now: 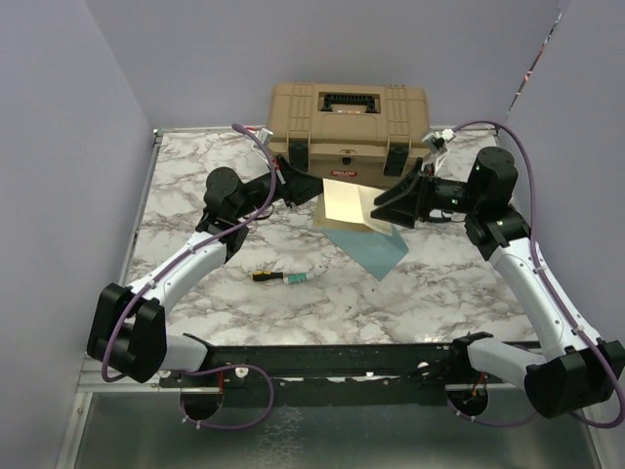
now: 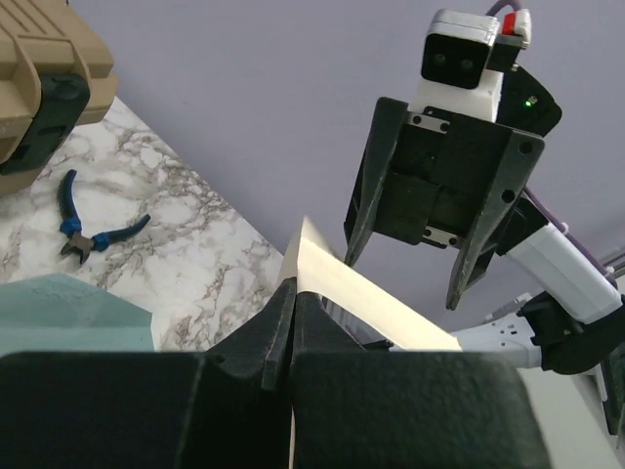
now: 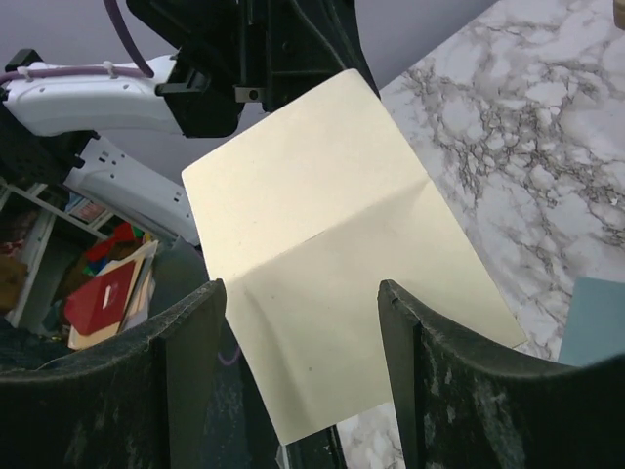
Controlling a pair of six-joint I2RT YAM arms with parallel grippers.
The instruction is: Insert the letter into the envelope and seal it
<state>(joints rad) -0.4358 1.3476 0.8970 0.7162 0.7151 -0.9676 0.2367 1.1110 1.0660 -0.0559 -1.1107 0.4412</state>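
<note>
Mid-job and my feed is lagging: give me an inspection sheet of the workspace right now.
Surface: white-grey marble tabletop, flat.
Job's things: cream folded paper letter held above the table; teal paper envelope lying flat, partly under it.
Clutter: tan plastic hard case at the back; blue-handled pliers.
Grippers: left gripper shut on letter; right gripper open, fingers by the letter.
Cables: purple cables along both arms.
Surroundings: lilac walls.
</note>
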